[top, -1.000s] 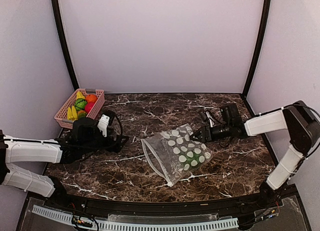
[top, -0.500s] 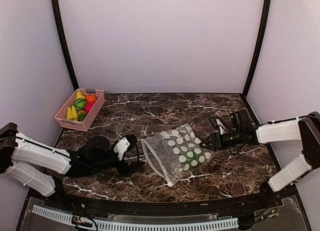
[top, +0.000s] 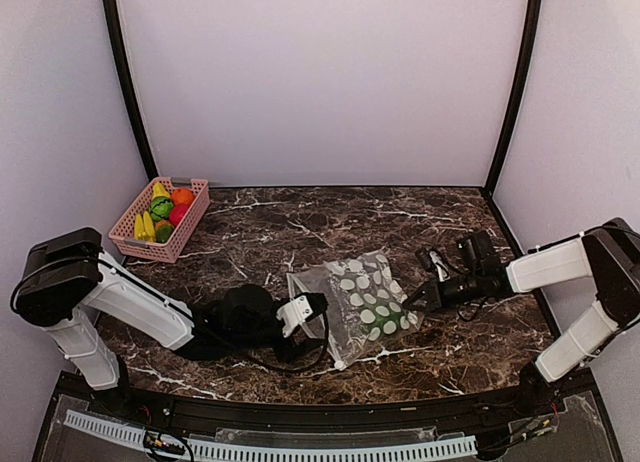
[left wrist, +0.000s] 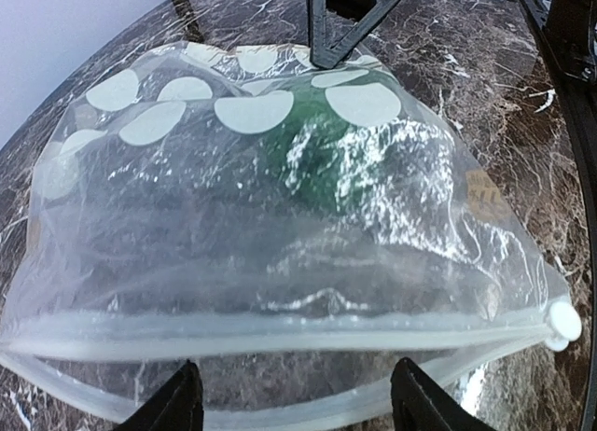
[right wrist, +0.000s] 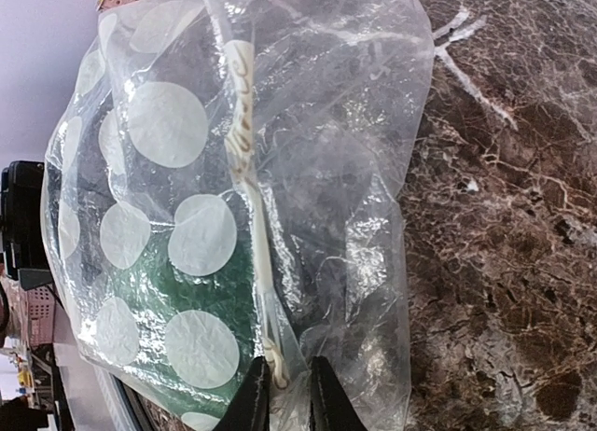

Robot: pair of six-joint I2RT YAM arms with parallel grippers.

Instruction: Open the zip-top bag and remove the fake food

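The zip-top bag [top: 362,300] lies flat on the marble table, dotted face up. In the left wrist view its zip strip [left wrist: 280,342] runs across in front of my open left gripper [left wrist: 294,408], with a white slider [left wrist: 562,321] at the right end. My left gripper [top: 312,307] sits at the bag's left edge. My right gripper [top: 413,300] is shut on the bag's right edge; its fingers [right wrist: 254,398] pinch a seam of the plastic [right wrist: 280,263]. Other fake food [top: 160,214] lies in the pink basket, and I see a green piece inside the bag.
The pink slotted basket [top: 130,244] stands at the back left against the wall. Black frame posts rise at both back corners. A black rail [top: 300,412] runs along the table's near edge.
My left arm has swung from near the basket to the right, up to the bag's zip edge. My right gripper has stayed on the bag's right side, shifting slightly with it.
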